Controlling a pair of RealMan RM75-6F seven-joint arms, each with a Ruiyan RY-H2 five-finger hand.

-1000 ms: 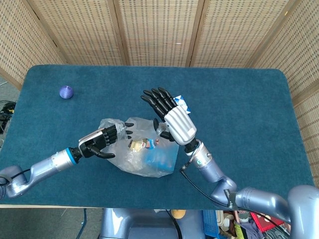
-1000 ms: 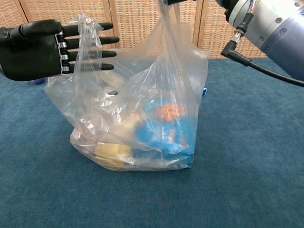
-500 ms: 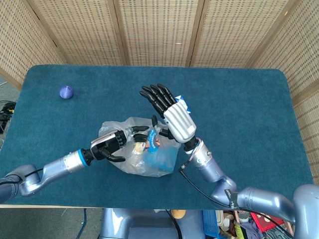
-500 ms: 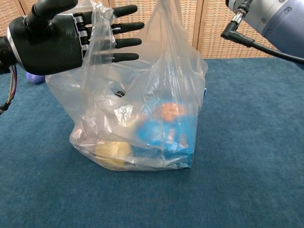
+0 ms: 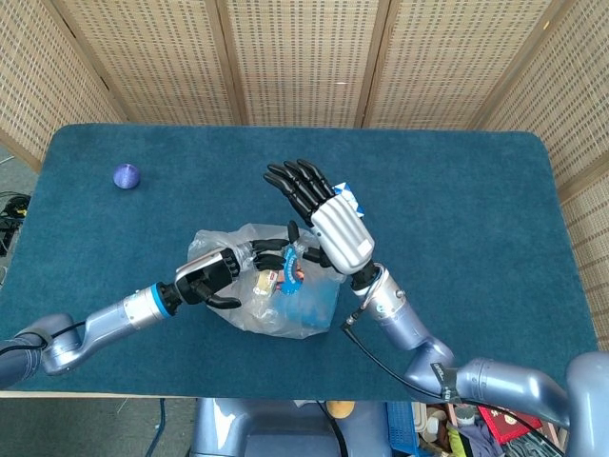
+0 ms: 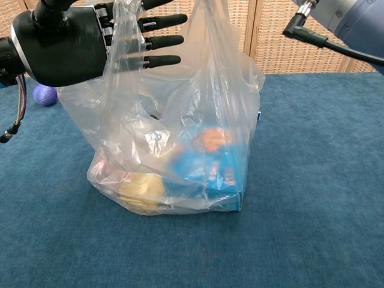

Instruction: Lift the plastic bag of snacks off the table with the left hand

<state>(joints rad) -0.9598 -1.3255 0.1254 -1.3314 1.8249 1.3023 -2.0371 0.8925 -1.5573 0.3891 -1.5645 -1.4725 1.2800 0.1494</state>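
The clear plastic bag of snacks stands on the blue table, with a blue packet and a yellow snack inside. My black left hand is at the bag's left side. In the chest view the left hand has its fingers straight out through the bag's left handle loop, gripping nothing. My right hand is above the bag, its other fingers spread, pinching the right handle, which rises taut out of the chest view's top edge.
A small purple ball lies at the table's far left, also seen in the chest view as the ball behind my left hand. My right forearm and its cable cross the upper right. Wicker screens stand behind the table.
My left hand has moved right and upward, its fingers sliding further through the left handle loop. The bag's top is still open between its handles. The right hand has risen slightly, still holding its handle.
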